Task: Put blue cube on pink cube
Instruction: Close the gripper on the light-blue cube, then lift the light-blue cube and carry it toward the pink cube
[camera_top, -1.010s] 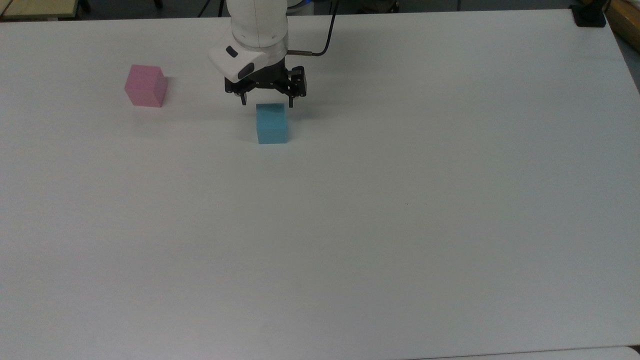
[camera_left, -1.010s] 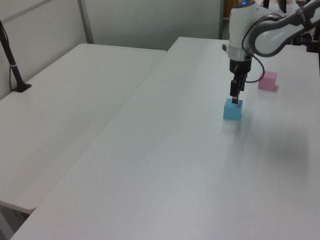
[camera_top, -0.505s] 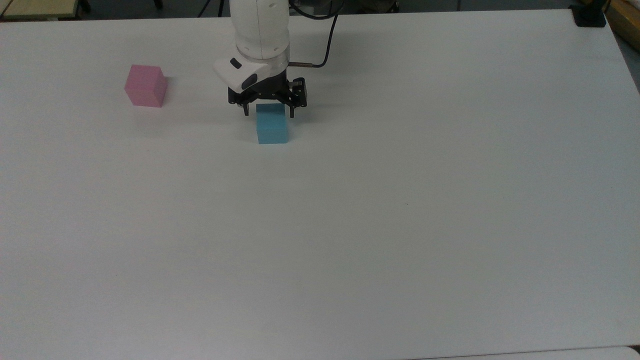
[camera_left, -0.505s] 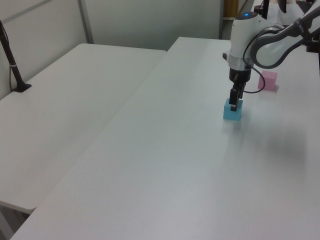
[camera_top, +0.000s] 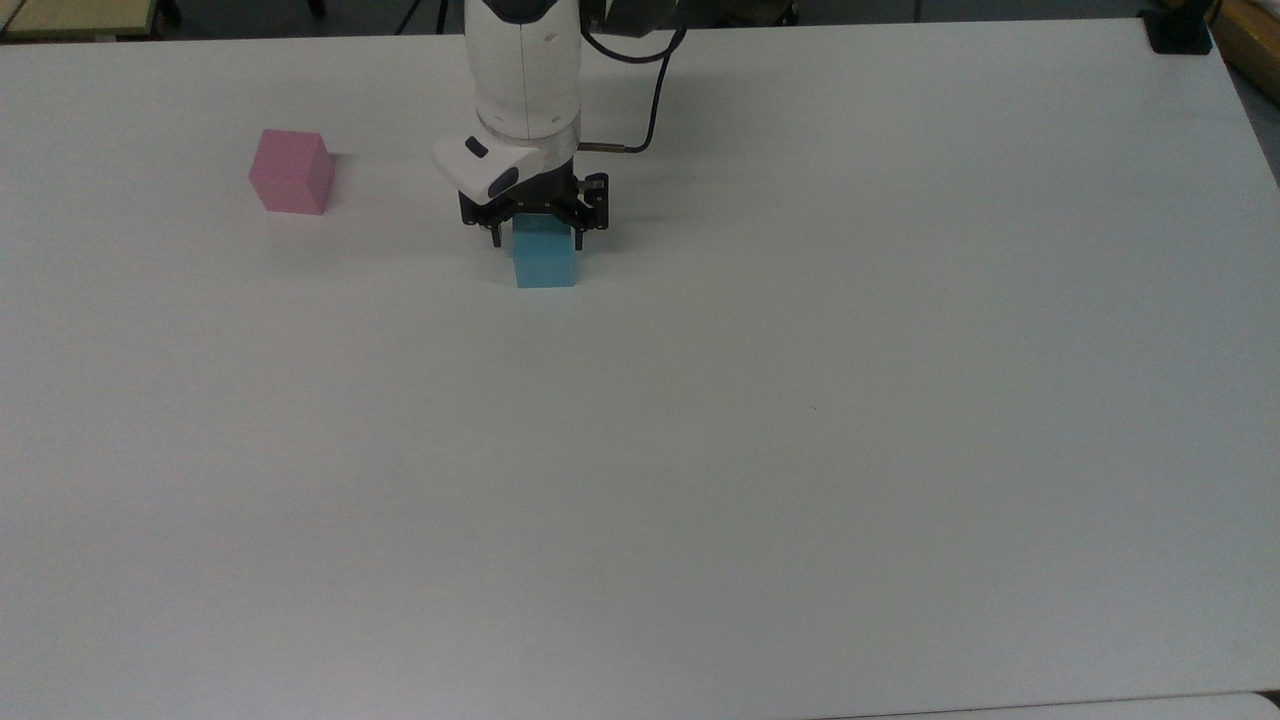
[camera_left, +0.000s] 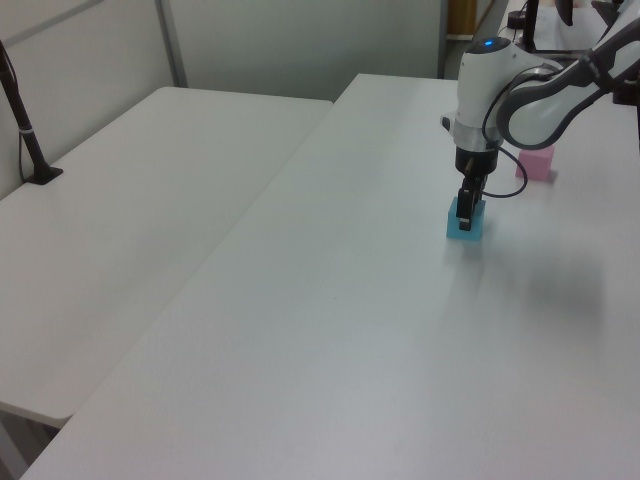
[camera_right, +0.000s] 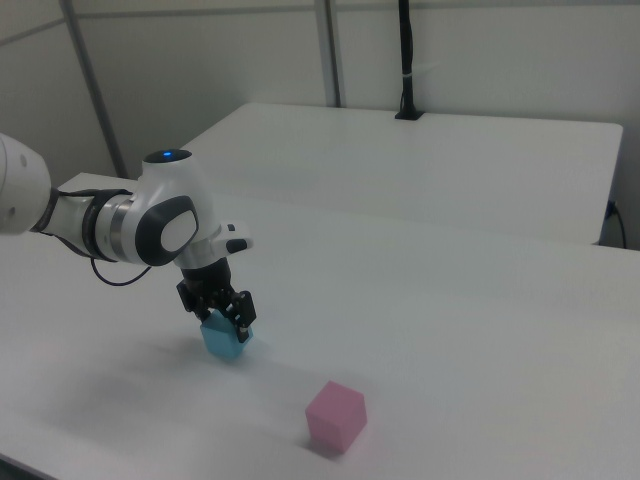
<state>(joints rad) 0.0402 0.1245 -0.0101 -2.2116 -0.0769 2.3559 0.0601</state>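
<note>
The blue cube (camera_top: 545, 262) rests on the white table (camera_top: 700, 450) in the top view's upper middle. My gripper (camera_top: 536, 240) is lowered over it and open, one finger on each side of the cube's top, not closed on it. In the left view the gripper (camera_left: 465, 216) covers part of the blue cube (camera_left: 462, 228). The right view has the gripper (camera_right: 226, 321) straddling the blue cube (camera_right: 224, 343). The pink cube (camera_top: 291, 171) stands alone toward the top view's left, apart from the arm, and appears again as the pink cube (camera_left: 538, 163) and the pink cube (camera_right: 336, 415).
A black clamp base (camera_top: 1178, 30) sits at the table's far corner in the top view's upper right. A second white table (camera_left: 130, 230) adjoins on the left view's left, with a black pole (camera_left: 25, 130) on it. A black cable (camera_top: 655, 90) trails from the wrist.
The gripper has come down from just above the blue cube until its open fingers straddle the cube. Both cubes have stayed where they were.
</note>
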